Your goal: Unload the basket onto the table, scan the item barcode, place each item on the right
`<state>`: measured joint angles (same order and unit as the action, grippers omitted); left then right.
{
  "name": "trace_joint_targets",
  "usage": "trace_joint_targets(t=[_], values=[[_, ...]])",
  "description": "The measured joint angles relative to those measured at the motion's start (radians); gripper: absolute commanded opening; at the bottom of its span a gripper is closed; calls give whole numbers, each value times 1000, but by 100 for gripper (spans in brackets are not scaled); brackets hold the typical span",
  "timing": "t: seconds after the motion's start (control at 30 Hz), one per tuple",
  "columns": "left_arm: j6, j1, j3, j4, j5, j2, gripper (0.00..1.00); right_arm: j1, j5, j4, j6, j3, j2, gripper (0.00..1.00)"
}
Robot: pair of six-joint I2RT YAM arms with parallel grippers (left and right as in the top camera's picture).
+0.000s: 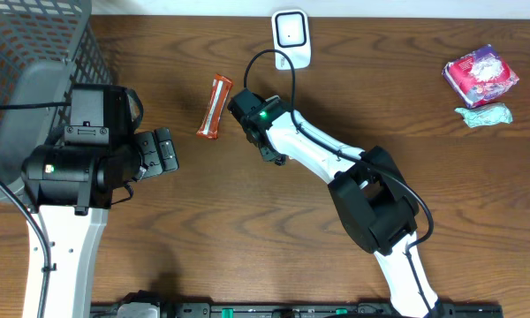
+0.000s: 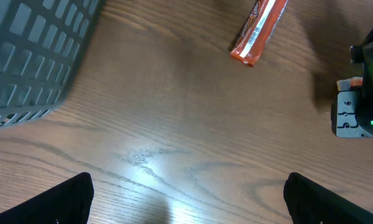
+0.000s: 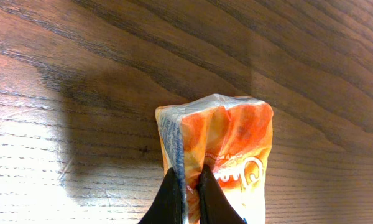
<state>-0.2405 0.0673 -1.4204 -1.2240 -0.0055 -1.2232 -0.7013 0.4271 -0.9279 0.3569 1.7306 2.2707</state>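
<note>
A: Start close in. What's the left gripper (image 1: 167, 148) doing?
B: It hangs over bare table (image 1: 406, 177), well left of the scanner (image 1: 291, 37) and nearer the robot. Its jaws are spread wide with nothing between them.
A: And the right gripper (image 3: 188, 190)?
B: It's pressed fully closed, with the fingertips pinching the edge of a small orange-and-white packet.
A: Where does that put the packet?
B: Under the right gripper, nearer the robot than the scanner, lying at a slant. The left wrist camera shows a white strip with barcode lines running along a separate red bar to its left. I can't tell whether the pinched end is lifted off the wood.
A: Farther back?
B: The white scanner stands at the far edge. The grey basket (image 1: 35, 35) is far to the scanner's left. A pink packet (image 1: 481, 74) and a crumpled teal wrapper (image 1: 484, 115) lie just beside each other, far to its right.
</note>
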Motion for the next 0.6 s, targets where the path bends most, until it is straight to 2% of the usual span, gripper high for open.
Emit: trace_joint_targets(t=[0.23, 0.6], values=[[0, 0, 0, 0, 0, 0, 98, 36, -106, -23, 0, 32, 0, 1], [0, 0, 0, 0, 0, 0, 98, 220, -871, -36, -96, 154, 4, 1]])
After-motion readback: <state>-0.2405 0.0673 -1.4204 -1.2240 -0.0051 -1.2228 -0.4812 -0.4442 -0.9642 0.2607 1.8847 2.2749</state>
